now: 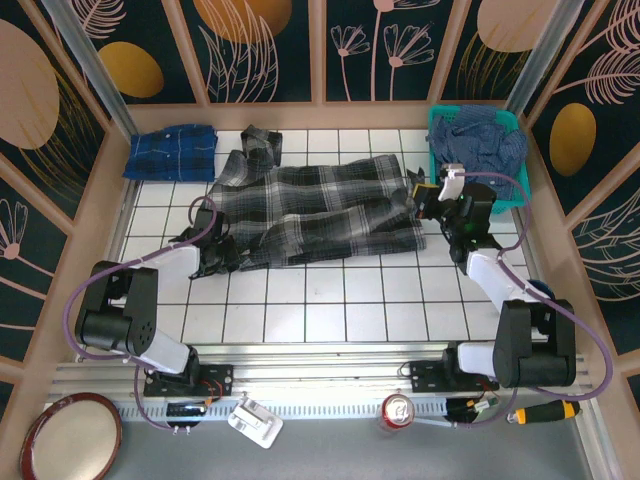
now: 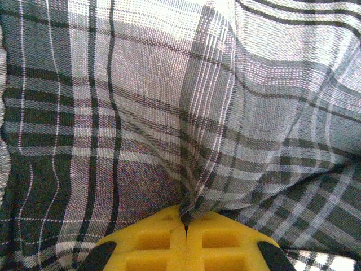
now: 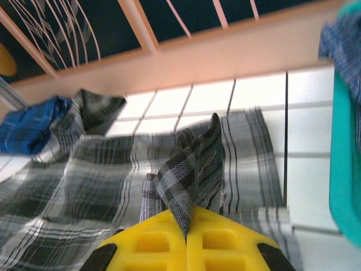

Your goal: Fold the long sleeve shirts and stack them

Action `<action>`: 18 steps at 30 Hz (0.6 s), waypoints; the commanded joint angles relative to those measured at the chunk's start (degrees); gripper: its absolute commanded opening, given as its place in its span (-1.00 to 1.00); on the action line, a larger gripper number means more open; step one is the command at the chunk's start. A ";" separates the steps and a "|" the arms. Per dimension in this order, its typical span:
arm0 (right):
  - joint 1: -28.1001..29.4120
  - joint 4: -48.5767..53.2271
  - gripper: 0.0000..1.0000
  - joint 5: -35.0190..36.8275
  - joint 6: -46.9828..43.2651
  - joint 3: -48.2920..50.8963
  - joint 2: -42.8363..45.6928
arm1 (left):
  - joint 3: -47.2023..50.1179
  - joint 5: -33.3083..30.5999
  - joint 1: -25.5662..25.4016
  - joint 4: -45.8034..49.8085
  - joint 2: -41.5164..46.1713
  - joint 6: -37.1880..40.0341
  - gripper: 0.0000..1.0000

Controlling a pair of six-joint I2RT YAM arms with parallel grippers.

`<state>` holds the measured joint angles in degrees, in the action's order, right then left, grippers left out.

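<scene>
across the far half of the table (image 1: pixel 330 300) the grey plaid shirt (image 1: pixel 320 205) lies spread out, and two arms reach to it. the left arm comes off its base at the near left corner, elbow bent out toward the left edge, forearm angled in to the shirt's near left hem. the left gripper (image 1: pixel 222 252) has its yellow fingers (image 2: pixel 152 240) pressed together with a pinch of the plaid cloth caught between them. the right arm stretches up along the right edge, and the right gripper (image 1: pixel 425 205) is clamped on a raised fold at the shirt's right end. i count three shirts: this one, a blue plaid shirt (image 1: pixel 172 152) folded at the far left corner, and a navy shirt (image 1: pixel 480 140) heaped in the one teal basket (image 1: pixel 434 140) at the far right corner.
</scene>
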<state>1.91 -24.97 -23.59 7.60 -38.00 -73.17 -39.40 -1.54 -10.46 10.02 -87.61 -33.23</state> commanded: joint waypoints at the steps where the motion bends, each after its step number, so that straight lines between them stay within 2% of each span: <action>1: -0.89 -3.82 -1.00 3.20 -2.20 1.72 -0.07 | 0.05 -7.14 0.68 5.77 -0.68 -1.16 -1.00; 3: -1.03 -4.49 -0.99 5.93 -2.18 4.98 -1.10 | 0.74 -7.64 1.26 5.72 -0.54 -1.86 -1.00; 5: -1.04 -0.62 -0.86 9.13 0.78 5.74 -2.44 | 1.20 -8.04 1.43 5.62 -0.77 -2.06 -1.00; 6: -0.95 1.11 -0.72 9.10 1.29 5.97 -2.90 | 1.21 -8.12 1.41 5.62 -0.80 -2.01 -1.00; 8: -1.02 3.90 -0.25 10.75 3.88 7.14 -3.80 | 1.51 -8.30 1.42 5.45 -0.81 -2.16 -1.00; 9: -0.98 6.07 -0.15 11.48 4.80 7.04 -4.00 | 1.53 -8.46 1.46 5.52 -0.89 -2.10 -1.00; 11: -0.96 10.56 -0.08 13.65 5.64 7.68 -2.19 | 1.64 -8.88 1.41 5.71 -0.98 -2.30 -1.00; 14: -1.44 18.44 0.21 20.31 10.28 7.39 3.40 | 1.69 -8.83 1.43 5.88 -0.81 -2.44 -1.00; 16: -1.00 23.33 0.28 18.69 13.15 5.65 5.77 | 1.52 -8.79 1.41 6.19 -0.59 -2.54 -1.00; 18: 1.99 25.75 0.32 18.67 15.19 4.45 7.89 | 1.04 -8.83 1.43 7.00 -0.40 -2.70 -1.00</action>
<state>1.39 -6.50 -7.44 17.69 -30.89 -68.49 -39.40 -8.14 -9.65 11.16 -87.59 -34.79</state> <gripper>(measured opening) 0.655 0.051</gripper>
